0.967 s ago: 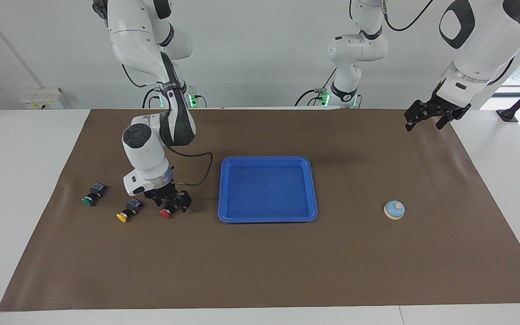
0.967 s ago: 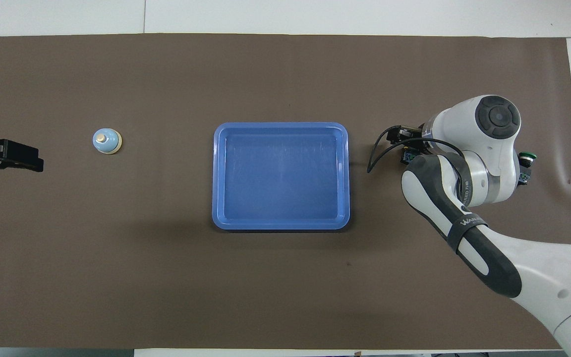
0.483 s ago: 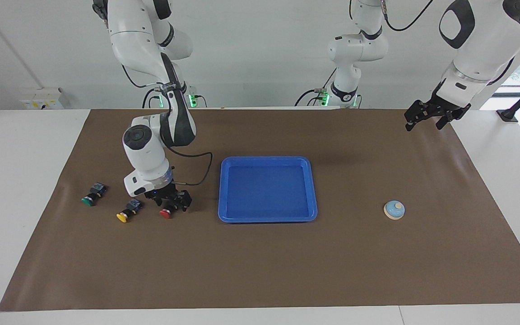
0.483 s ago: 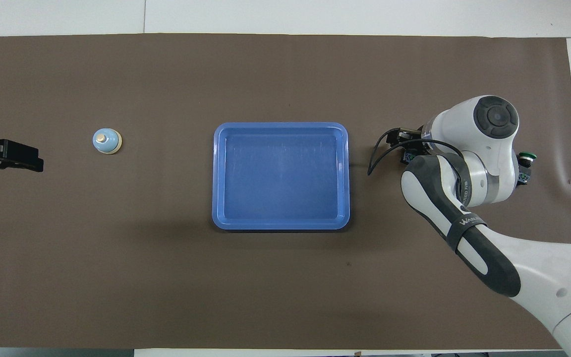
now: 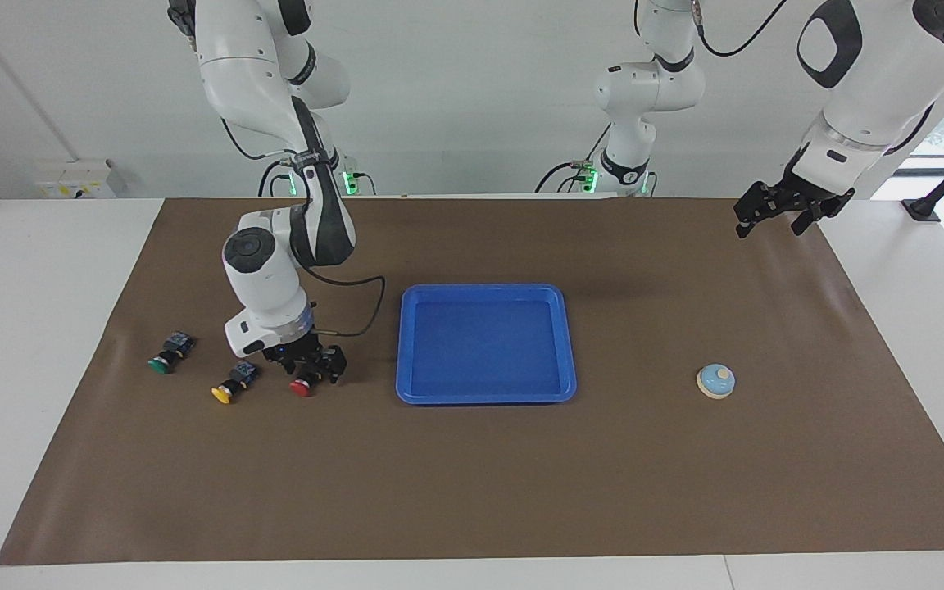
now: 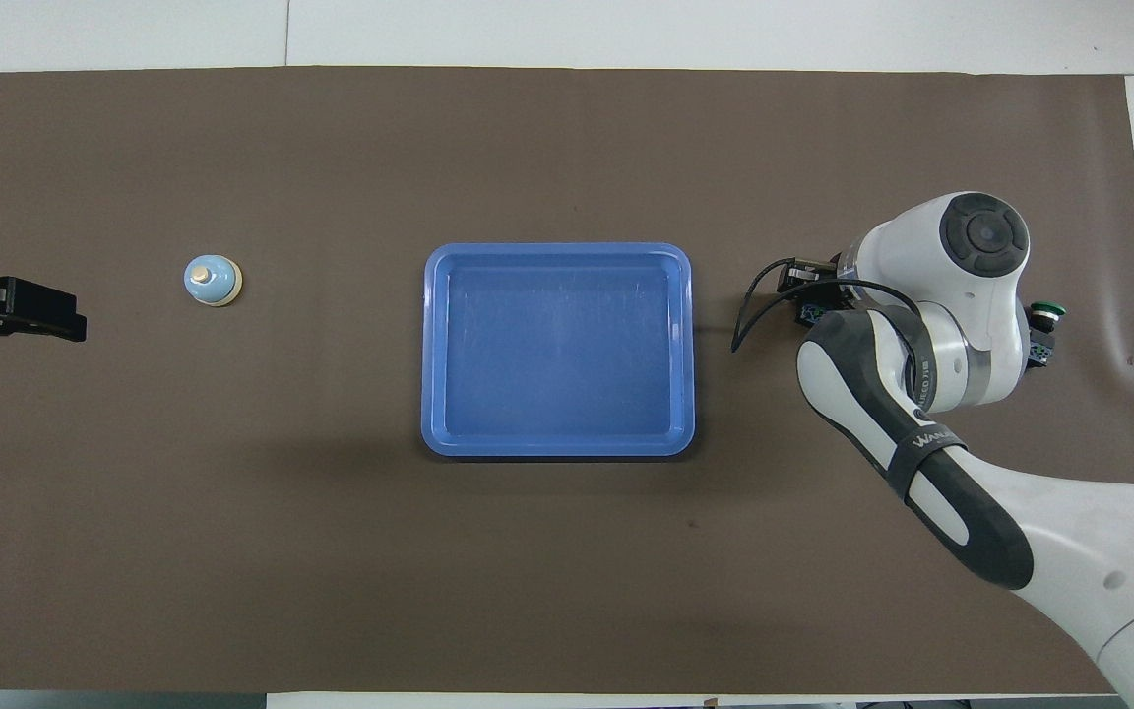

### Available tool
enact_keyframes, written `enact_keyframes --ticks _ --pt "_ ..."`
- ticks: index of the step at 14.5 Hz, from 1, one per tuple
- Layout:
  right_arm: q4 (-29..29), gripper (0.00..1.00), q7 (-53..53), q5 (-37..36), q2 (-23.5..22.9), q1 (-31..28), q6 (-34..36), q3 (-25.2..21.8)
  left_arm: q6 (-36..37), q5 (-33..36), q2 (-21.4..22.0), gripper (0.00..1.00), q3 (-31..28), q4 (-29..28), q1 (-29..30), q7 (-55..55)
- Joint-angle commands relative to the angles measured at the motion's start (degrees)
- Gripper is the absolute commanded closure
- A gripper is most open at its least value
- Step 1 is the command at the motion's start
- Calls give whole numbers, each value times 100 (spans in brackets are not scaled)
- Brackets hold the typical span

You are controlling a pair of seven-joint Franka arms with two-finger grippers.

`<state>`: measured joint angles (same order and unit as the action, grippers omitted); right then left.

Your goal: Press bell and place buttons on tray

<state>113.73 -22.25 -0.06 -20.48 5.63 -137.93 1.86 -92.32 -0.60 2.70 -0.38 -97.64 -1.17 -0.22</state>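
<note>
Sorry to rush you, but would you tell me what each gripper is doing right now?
Left gripper: open, empty, waiting above the middle of the mat's left side.
Right gripper: down around the red button; grip cannot be told.

Each arm consists of glossy white rounded link housings joined by dark grey to black joint sections, with a circular dark grey cap closing the end of each joint. The right arm [image 6: 931,394] carries white lettering on a black forearm band and a thin black cable looping from the wrist to its black gripper [image 5: 314,370]. The left arm [image 5: 865,90] has a rounded black panel on its white upper link, black cabling, a black gripper [image 5: 783,211], and green indicator lights at the bases.
</note>
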Motion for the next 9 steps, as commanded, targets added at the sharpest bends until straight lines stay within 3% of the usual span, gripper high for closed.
enact_keyframes --ticks 1,6,9 --pt "35 100 99 -47 35 -53 82 34 109 68 -6 0 -15 61 -15 31" --pt "-253 100 116 -47 35 -18 396 34 109 68 -6 0 -15 61 -15 31" --pt "-1113 100 81 -3 35 113 1432 148 109 68 -6 0 -15 61 -15 31"
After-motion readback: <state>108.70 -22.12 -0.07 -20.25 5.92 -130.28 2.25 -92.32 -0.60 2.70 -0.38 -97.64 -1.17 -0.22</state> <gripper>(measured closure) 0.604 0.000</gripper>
